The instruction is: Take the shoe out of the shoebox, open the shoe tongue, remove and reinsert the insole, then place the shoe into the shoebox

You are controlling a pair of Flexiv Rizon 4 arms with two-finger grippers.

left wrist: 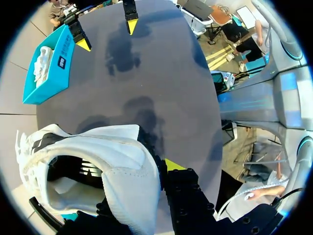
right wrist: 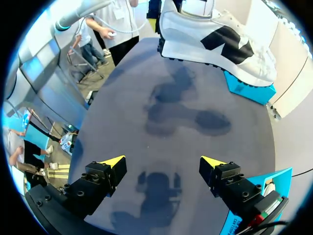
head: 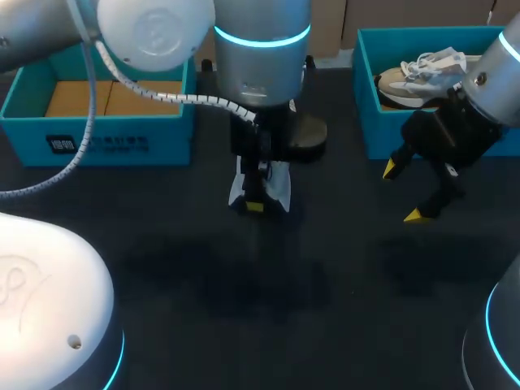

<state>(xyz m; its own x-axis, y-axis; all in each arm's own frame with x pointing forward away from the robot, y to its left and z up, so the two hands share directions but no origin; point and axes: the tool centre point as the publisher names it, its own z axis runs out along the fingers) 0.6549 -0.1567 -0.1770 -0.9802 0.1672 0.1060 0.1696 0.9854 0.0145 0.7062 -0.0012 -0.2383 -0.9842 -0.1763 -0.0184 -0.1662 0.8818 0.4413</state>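
Two robot arms hang over the dark grey table (head: pixel 162 268). The left arm comes in from the upper left of the head view and reaches to the middle. Its left gripper (head: pixel 258 201) is closed on the heel end of a white running shoe (right wrist: pixel 195 39) with a black patch on its side. One yellow tip presses on the outside of the heel wall. The shoe is held up over the middle of the table. The right gripper (right wrist: pixel 162 160) is wide open and holds nothing. It sits at the right of the head view, just in front of a bright blue cardboard shoebox (head: pixel 366 122). A second grey and white laced shoe (head: pixel 418 73) lies inside that box. Another blue box (head: pixel 97 138) with brown card inside stands at the upper left
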